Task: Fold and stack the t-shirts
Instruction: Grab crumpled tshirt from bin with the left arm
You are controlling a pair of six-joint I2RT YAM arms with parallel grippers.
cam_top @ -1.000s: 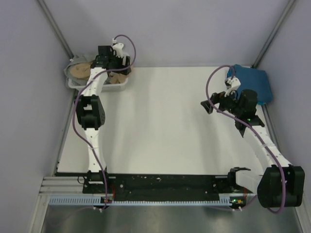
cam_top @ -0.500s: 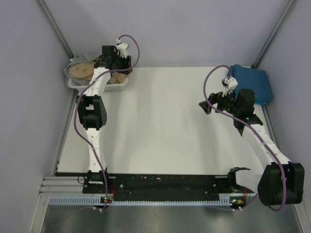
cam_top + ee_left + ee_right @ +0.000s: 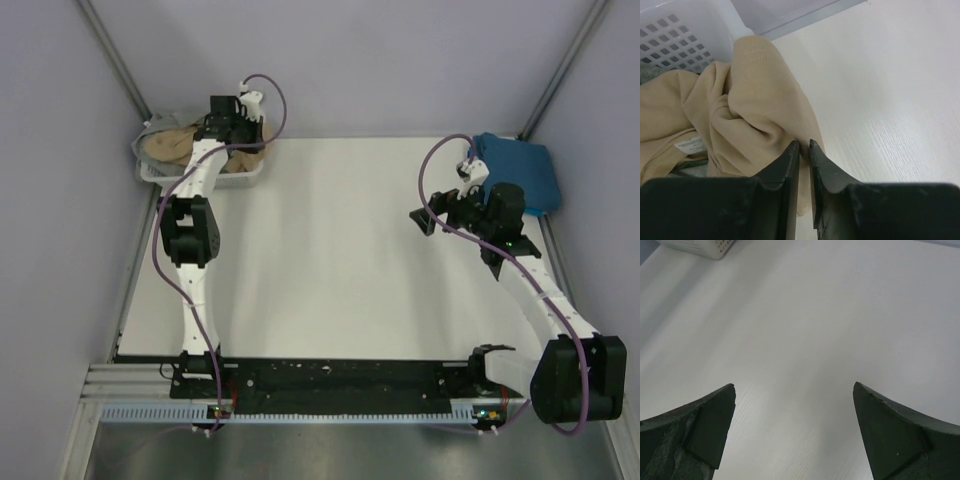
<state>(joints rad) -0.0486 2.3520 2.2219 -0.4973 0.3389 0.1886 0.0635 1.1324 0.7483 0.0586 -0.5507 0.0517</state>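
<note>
1. Tan t-shirt (image 3: 755, 100): crumpled, spilling over the rim of the white slatted basket (image 3: 675, 30) at the ten-o'clock corner of the table (image 3: 330, 260). One fold hangs outside the rim.
2. Left gripper (image 3: 804, 144): the jaws stand almost together with a thin slit between them, tips at that hanging fold. Whether cloth is caught in the slit cannot be told.
3. Right gripper (image 3: 795, 390): released, jaws wide apart, over bare table toward three o'clock and touching nothing.
4. Teal-blue t-shirt (image 3: 520, 170): folded, lying at the two-o'clock corner, well apart from the basket.
5. Step in hand, as judged: drawing the tan t-shirt out of the basket. A sound pinch takes one layer near a hem rather than a bunched wad. The lift should go up first, then toward six o'clock, so the cloth clears the rim without dragging the basket.
6. Risk, as judged: a shallow bite at the tips may slip once the shirt's weight comes on.
</note>
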